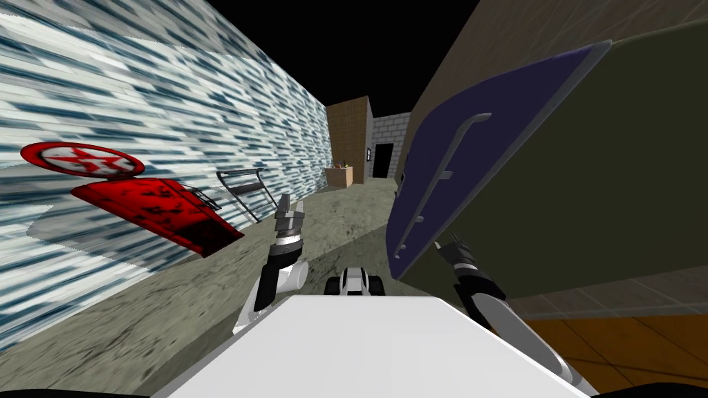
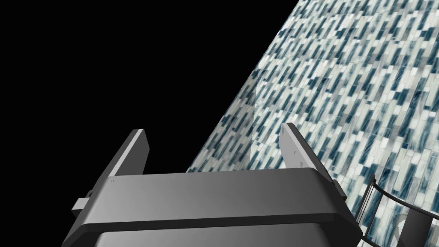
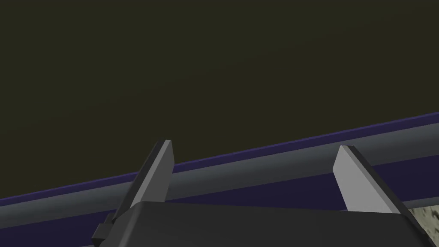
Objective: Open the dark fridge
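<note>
Far out beyond my left fingers (image 2: 298, 148) runs a wall (image 1: 173, 97) of blue-and-white tiles. A red round sign (image 1: 83, 160) and a red slab-like thing (image 1: 159, 207) sit against it. Nearer those fingers, a dark wire rack (image 1: 243, 193) leans at the wall's foot. The left fingers stand apart with nothing between them, raised over the grey floor (image 1: 138, 311) and pointing toward the wall and a black area.

To the other side of them is the fridge's door (image 1: 498, 124) — a dark blue panel with a grey edge. A long grey handle (image 1: 453, 152) runs down its face. My right fingers (image 3: 360, 180) are at the door's lower end, just past the foot of the handle, and they too are spread apart. The door's grey edge, with its blue strip, crosses the gap between them; whether either finger touches it I cannot tell. Just behind that edge — and beyond the right fingers — is the fridge (image 1: 608, 173) itself, a flat dark olive body.
</note>
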You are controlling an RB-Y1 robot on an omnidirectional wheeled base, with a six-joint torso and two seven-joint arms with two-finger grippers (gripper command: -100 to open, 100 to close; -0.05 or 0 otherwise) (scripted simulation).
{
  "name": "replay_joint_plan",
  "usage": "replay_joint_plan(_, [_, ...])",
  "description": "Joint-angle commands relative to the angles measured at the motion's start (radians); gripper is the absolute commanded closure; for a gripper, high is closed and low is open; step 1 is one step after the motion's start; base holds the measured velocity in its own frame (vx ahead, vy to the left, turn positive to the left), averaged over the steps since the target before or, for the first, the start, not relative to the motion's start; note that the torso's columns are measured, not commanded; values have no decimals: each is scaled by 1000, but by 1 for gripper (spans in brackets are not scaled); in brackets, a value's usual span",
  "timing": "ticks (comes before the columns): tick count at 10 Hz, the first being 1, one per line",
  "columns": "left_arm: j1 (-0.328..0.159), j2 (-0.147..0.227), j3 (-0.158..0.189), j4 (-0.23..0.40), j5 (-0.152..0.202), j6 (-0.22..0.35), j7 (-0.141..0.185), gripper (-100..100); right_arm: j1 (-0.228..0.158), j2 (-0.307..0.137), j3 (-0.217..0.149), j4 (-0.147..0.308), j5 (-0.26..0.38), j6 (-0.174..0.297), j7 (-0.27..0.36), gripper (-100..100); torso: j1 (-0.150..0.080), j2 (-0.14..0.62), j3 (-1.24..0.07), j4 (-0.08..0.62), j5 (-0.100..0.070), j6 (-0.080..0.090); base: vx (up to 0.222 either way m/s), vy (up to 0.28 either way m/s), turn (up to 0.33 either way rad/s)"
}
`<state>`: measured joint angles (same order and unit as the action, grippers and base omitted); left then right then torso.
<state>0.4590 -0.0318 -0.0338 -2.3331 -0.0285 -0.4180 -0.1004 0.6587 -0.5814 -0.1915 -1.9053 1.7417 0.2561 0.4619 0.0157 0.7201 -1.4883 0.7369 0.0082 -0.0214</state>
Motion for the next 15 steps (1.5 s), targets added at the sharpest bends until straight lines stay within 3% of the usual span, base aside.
replay_joint_plan(1, [0, 0, 0, 0, 0, 0, 0, 0, -10, -41, -2, -3, 72, 20, -1, -100, -5, -1, 0, 0, -2, 1, 15, 112, 119])
replay_joint_plan(4, [0, 0, 0, 0, 0, 0, 0, 0, -4, -74, -13, 0, 129, 36, 9, -100, -18, 2, 2, 7, 1, 7, 14, 88, 71])
replay_joint_plan(7, [0, 0, 0, 0, 0, 0, 0, 0, -4, -74, -13, 0, 129, 36, 9, -100, -18, 3, 2, 7, 3, 8, 10, 14, 2])
replay_joint_plan(8, [0, 0, 0, 0, 0, 0, 0, 0, 21, -64, 8, 10, 128, 18, 9, -100, -18, 2, 2, 7, 3, 7, -19, 2, -34])
replay_joint_plan(9, [0, 0, 0, 0, 0, 0, 0, 0, 24, -64, 9, 12, 128, 17, 7, -100, -16, 5, 4, 3, -2, 12, -21, 5, -27])
replay_joint_plan(10, [0, 0, 0, 0, 0, 0, 0, 0, 26, -63, 11, 12, 128, 17, 7, 100, -17, 9, 6, 1, -6, 16, -12, 5, -15])
replay_joint_plan(11, [0, 0, 0, 0, 0, 0, 0, 0, -24, -113, -40, 61, 79, -32, 57, 100, -18, 11, 8, 0, -9, 18, -20, 7, -358])
replay_joint_plan(14, [0, 0, 0, 0, 0, 0, 0, 0, -93, -192, -127, 63, -15, -116, 148, 100, -16, 19, 13, 1, -8, 21, -12, 2, -418])
replay_joint_plan(15, [0, 0, 0, 0, 0, 0, 0, 0, -119, -221, -127, 63, -50, -116, 177, 100, -16, 18, 13, 1, -8, 22, 1, -1, -460])
